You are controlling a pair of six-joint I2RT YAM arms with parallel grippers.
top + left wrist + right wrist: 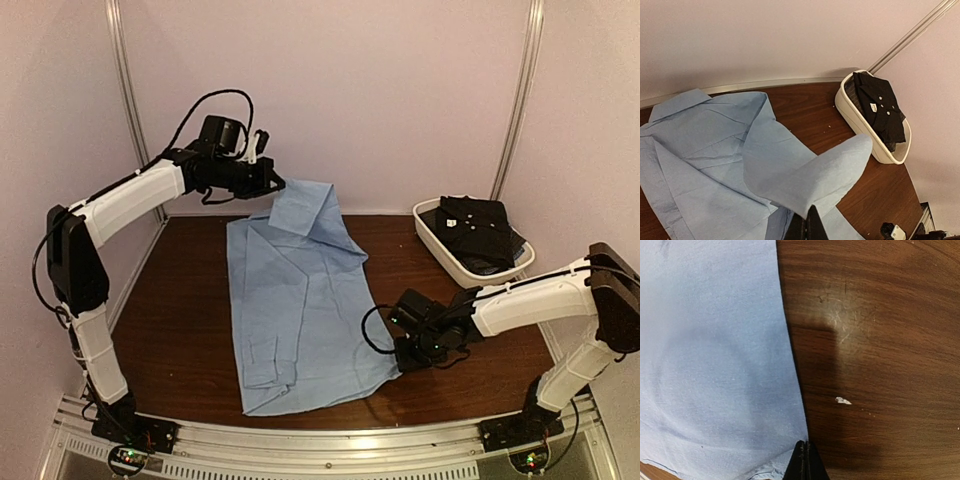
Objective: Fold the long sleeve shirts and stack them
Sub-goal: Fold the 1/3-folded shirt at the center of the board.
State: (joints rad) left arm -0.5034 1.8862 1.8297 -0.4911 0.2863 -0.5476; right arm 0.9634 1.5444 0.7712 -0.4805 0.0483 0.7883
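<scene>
Right up close, the right gripper has its fingers pressed together at the near right hem of the light blue shirt, low on the brown table. The cloth edge runs straight into the tips, but I can't tell whether any fabric is pinched. Over at the far side, the left gripper is clamped on what looks like a sleeve, holding it high above the shirt so it hangs free. That reads as the set-up for bringing it across the body in a fold. The rest of the shirt lies flat mid-table, collar far, hem near. Off to the right, well apart, a black shirt sits folded in the white tub.
</scene>
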